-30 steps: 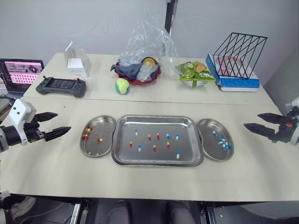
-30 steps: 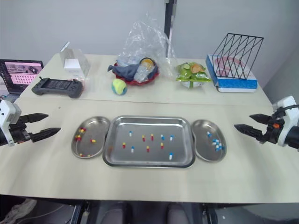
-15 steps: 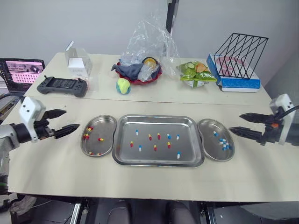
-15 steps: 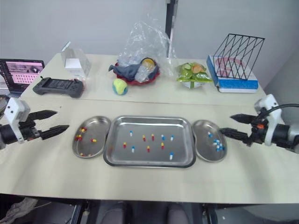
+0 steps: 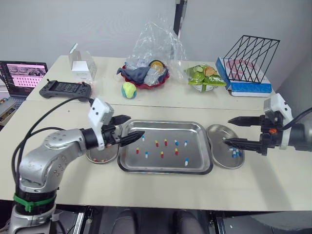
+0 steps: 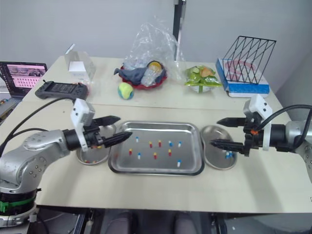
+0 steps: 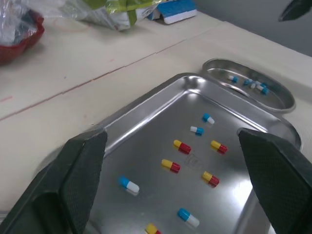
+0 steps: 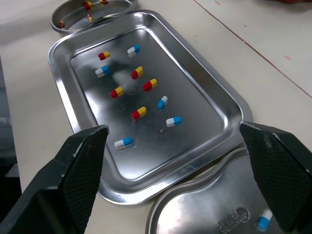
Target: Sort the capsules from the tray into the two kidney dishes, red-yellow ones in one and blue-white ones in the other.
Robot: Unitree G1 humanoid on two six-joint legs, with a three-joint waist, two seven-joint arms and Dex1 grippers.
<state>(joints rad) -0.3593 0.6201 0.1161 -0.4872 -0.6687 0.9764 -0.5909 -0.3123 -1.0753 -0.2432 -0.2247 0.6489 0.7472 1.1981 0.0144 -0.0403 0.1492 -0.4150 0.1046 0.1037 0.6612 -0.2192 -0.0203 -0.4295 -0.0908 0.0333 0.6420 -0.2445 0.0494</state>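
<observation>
A steel tray lies mid-table holding several red-yellow capsules and blue-white capsules. The left kidney dish, partly covered by my left arm, holds red-yellow capsules. Blue-white capsules lie in the right kidney dish. My left gripper is open, its tips over the tray's left edge. My right gripper is open above the right dish, pointing at the tray. Both are empty. The left wrist view looks across the tray to the right dish.
Along the back of the table stand a game controller, a laptop, a white box, a green-yellow ball, a red bowl under a plastic bag, green packets and a wire rack.
Both arms swung inward from the table's sides. The left gripper now reaches the tray's left edge; the right one hangs over the right dish. Both stayed open.
</observation>
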